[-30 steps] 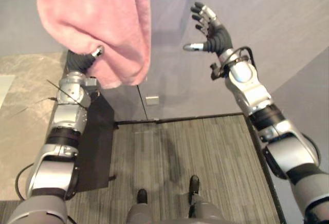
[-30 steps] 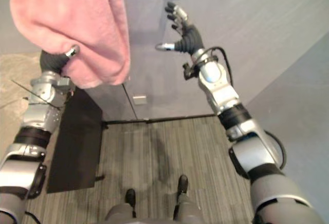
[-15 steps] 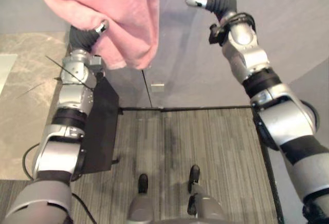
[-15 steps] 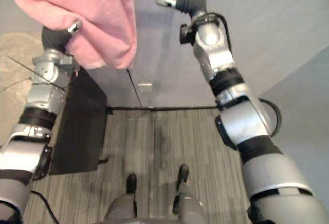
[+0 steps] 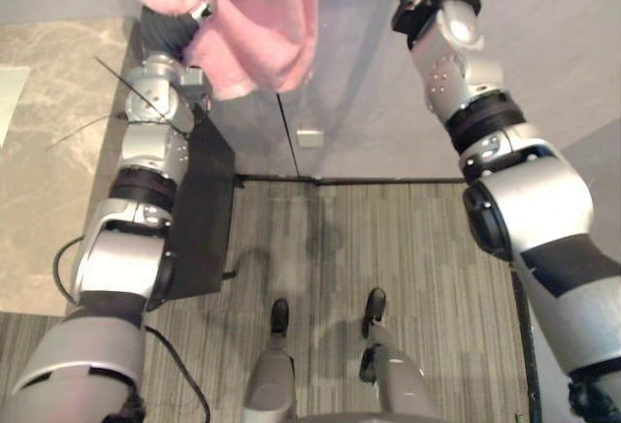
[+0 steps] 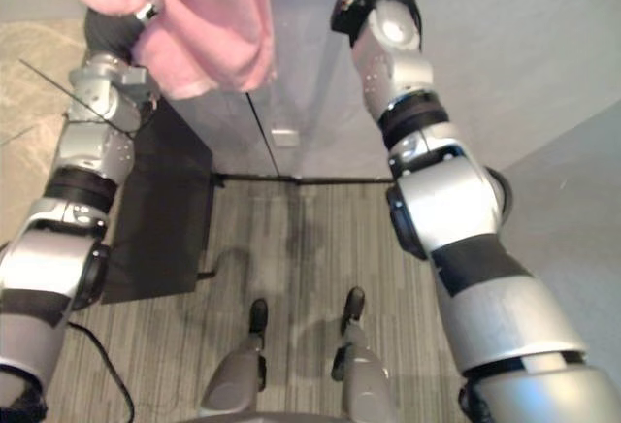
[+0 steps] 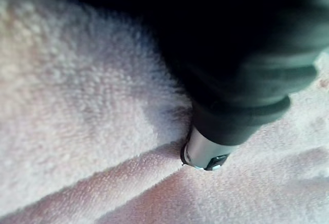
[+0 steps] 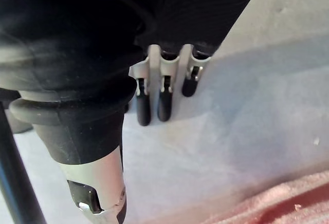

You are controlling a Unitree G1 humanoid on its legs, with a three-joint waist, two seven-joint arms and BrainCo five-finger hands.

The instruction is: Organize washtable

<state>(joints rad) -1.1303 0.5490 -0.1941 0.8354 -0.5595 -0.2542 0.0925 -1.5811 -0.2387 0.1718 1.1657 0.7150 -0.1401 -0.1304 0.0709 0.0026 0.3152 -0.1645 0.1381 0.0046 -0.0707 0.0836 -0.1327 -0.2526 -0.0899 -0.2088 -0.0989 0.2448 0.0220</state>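
The pink towel (image 5: 247, 16) hangs high before the grey wall (image 5: 359, 103), draped over a dark bar; the left thumb pinches the cloth, while the right hand (image 8: 163, 88), raised alongside, holds straight fingers open near the bar (image 8: 7, 172).

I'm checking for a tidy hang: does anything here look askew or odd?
Yes: the fluffy pink towel hangs bunched and lopsided from the dark bar, the left thumb pinching it, rather than spread flat. The right hand, fingers straight, holds nothing near the grey wall. No damage or spill shows.
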